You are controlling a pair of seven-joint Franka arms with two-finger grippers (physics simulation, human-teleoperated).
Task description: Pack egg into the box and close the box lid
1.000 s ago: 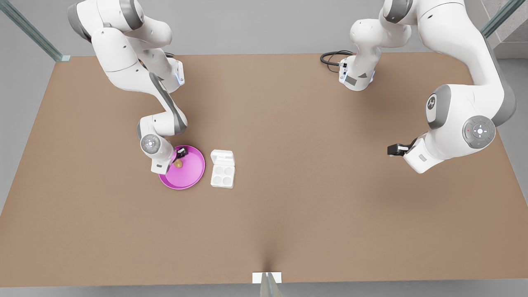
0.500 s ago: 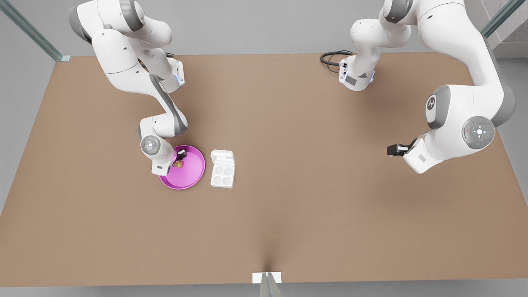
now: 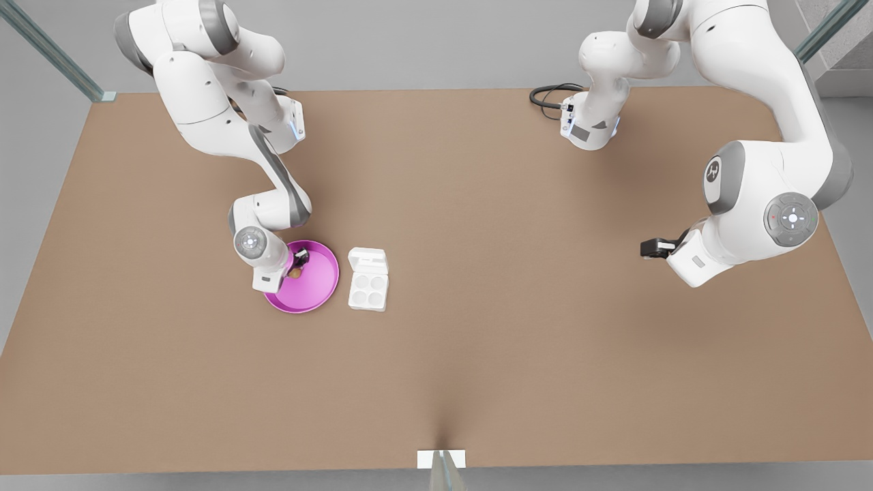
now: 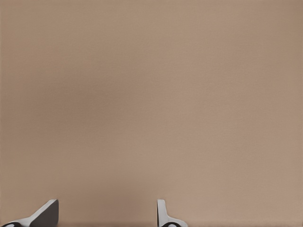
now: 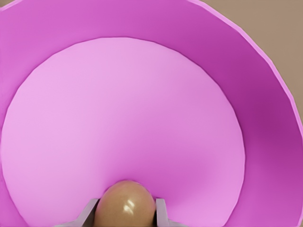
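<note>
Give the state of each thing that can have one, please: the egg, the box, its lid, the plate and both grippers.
egg: on the pink plate, between the right gripper's fingers.
pink plate: on the table, holding the egg.
box: open, all four cups empty.
box lid: open, tilted up.
right gripper: down in the plate, fingers at the egg's sides.
left gripper: open, empty, waiting over bare table.

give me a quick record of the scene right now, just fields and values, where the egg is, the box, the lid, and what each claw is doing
egg: on the pink plate, between the right claw's fingers
box: on the table, beside the plate on the front view's right, four cups empty
box lid: open, tilted up behind the tray
right claw: down in the plate, fingers at both sides of the egg
left claw: open, waiting over bare table at the front view's right
</note>
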